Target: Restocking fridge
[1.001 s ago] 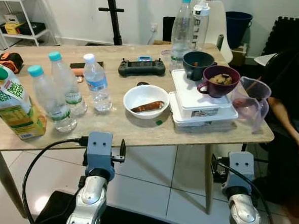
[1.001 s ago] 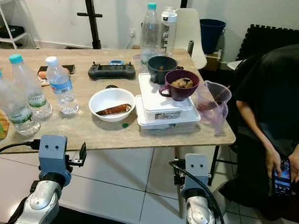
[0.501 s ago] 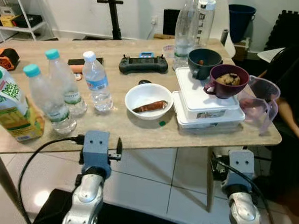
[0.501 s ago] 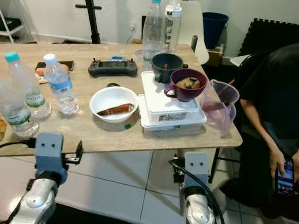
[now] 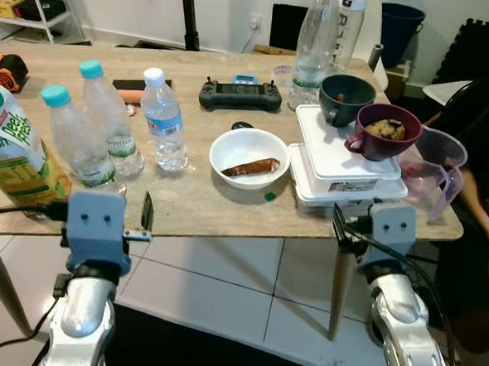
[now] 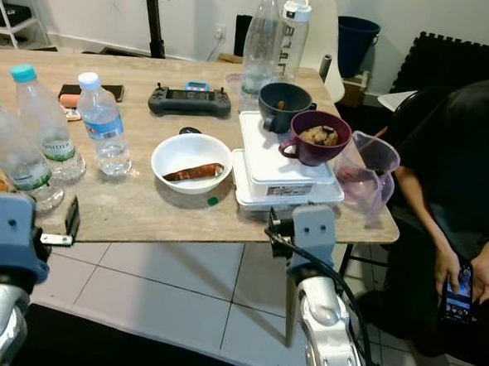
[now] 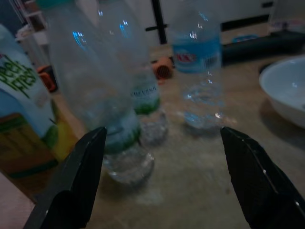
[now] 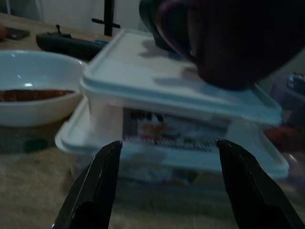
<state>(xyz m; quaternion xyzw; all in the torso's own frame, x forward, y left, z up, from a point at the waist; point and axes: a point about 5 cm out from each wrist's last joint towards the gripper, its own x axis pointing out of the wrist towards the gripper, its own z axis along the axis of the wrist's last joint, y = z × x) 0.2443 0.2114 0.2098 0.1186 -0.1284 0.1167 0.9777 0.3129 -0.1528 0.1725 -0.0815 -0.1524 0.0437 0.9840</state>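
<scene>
Both arms are coming up level with the near edge of the wooden surface (image 5: 201, 209), and it looks like a two-handed pick is being lined up. The left gripper (image 7: 162, 176) is hovering with fingers spread wide, aimed at the cluster of water bottles (image 7: 102, 95), the juice carton (image 5: 9, 164) standing just beside them. The right gripper (image 8: 164, 186) is also holding its fingers splayed, pointing straight at the stacked white lidded containers (image 8: 176, 124), which are carrying a maroon mug (image 5: 386, 131) and a dark bowl (image 5: 346, 98) on top. That load probably needs clearing before the stack is lifted. A white bowl (image 5: 248, 157) with food is sitting between the two targets. A person's arm (image 6: 441, 228) is resting near the right corner.
</scene>
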